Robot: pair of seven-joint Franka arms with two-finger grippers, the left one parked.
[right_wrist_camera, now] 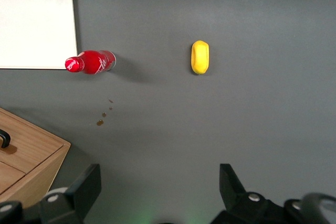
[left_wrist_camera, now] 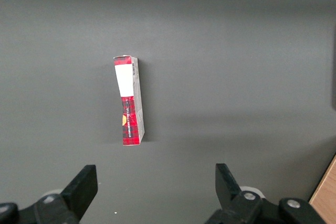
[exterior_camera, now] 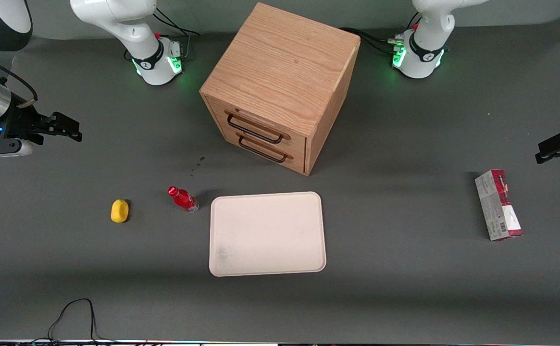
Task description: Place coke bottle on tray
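Nothing is done yet: the coke bottle (exterior_camera: 182, 199) stands on the counter (exterior_camera: 404, 288) just beside the bare tray (exterior_camera: 267, 234), while the pincer (exterior_camera: 66, 129) hangs released, well apart from it.

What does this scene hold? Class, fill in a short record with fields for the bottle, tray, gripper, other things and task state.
bottle: red coke bottle standing on the table, beside the tray, not touching it
tray: cream tray, nothing on it, in front of the cabinet's drawers
gripper: gripper hangs open toward the working arm's end of the table, holding nothing, well apart from the bottle
other things: yellow lump beside the bottle; wooden cabinet; carton toward the parked arm's end
task state: bottle not yet on tray
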